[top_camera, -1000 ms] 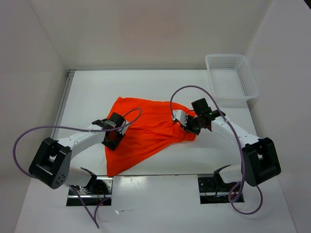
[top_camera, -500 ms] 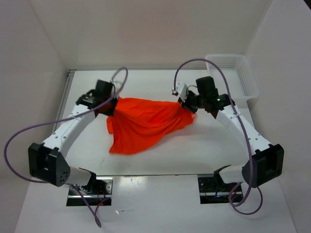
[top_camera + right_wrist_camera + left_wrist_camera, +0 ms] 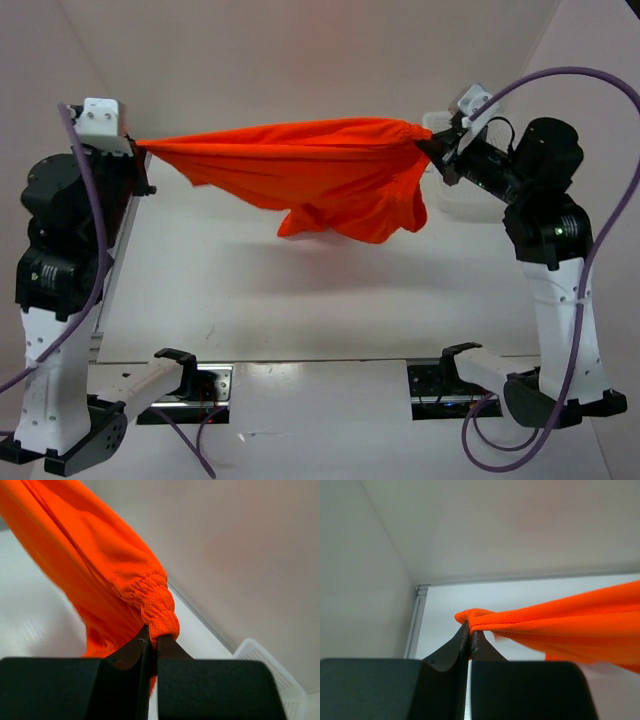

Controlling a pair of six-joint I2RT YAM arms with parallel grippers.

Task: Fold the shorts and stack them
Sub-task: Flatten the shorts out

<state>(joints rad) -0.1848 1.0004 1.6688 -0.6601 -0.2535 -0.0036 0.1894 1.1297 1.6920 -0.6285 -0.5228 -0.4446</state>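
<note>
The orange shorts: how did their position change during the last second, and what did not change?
Both arms rose and spread apart, lifting the shorts off the table, where they lay crumpled. Now they hang stretched between the left pincer and the right pincer, the middle sagging. Unchanged: the right pincer shut on the fabric, and the white basket at the far right corner.

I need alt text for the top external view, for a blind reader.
Orange shorts hang stretched in the air between the left arm and the right arm, jaws shut on each end, middle sagging above the table. A white basket is partly hidden behind the right arm.
</note>
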